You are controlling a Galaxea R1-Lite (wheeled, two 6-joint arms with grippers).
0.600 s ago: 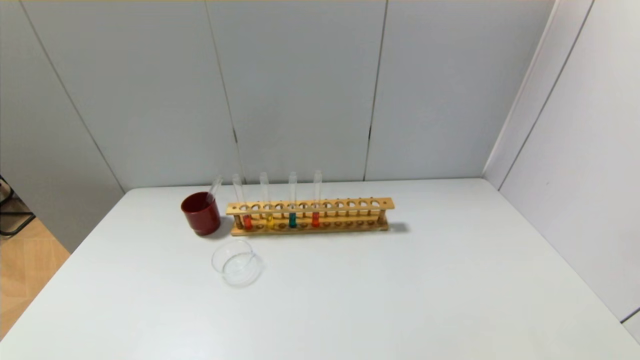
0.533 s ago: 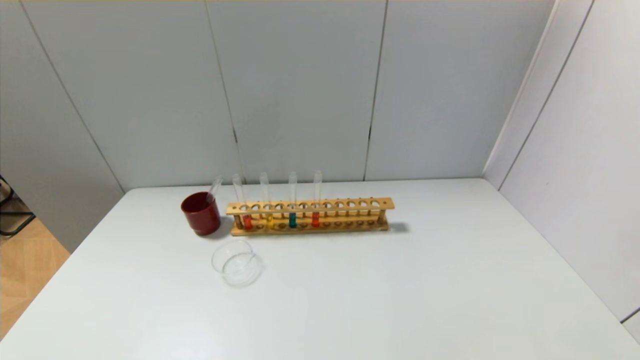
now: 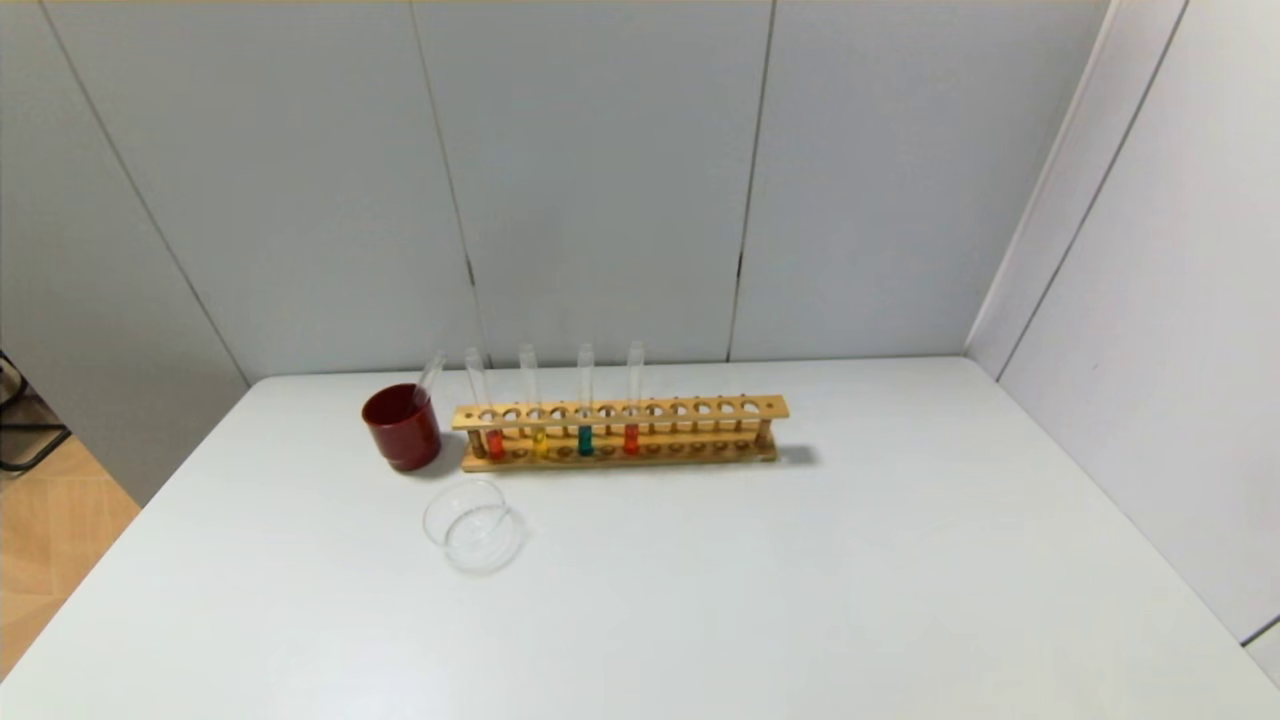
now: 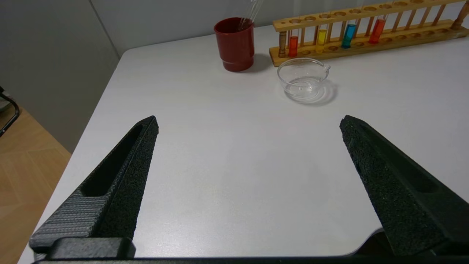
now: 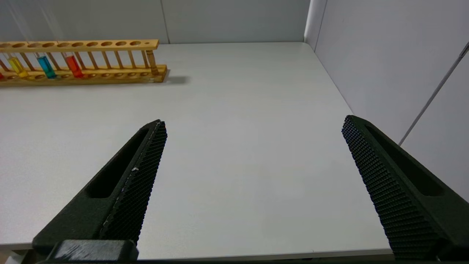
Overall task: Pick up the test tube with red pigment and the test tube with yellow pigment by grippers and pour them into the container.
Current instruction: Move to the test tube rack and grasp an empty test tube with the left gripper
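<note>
A wooden rack (image 3: 700, 408) at the table's back holds several tubes. The test tube with yellow pigment (image 3: 540, 440) (image 4: 321, 36) stands second from the rack's left end. The test tube with red pigment (image 3: 631, 438) (image 4: 377, 31) (image 5: 73, 65) stands fourth. The container (image 3: 474, 525) (image 4: 302, 77), a low clear glass dish, sits in front of the rack's left end. Neither gripper shows in the head view. My left gripper (image 4: 249, 120) hangs open over bare table, well short of the container. My right gripper (image 5: 253, 121) hangs open near the table's front right, holding nothing.
A dark red cup (image 3: 402, 428) with a glass tube leaning in it stands left of the rack. A deeper orange-red tube (image 3: 495, 443) and a teal tube (image 3: 585, 440) also stand in the rack. Grey walls close the back and right side.
</note>
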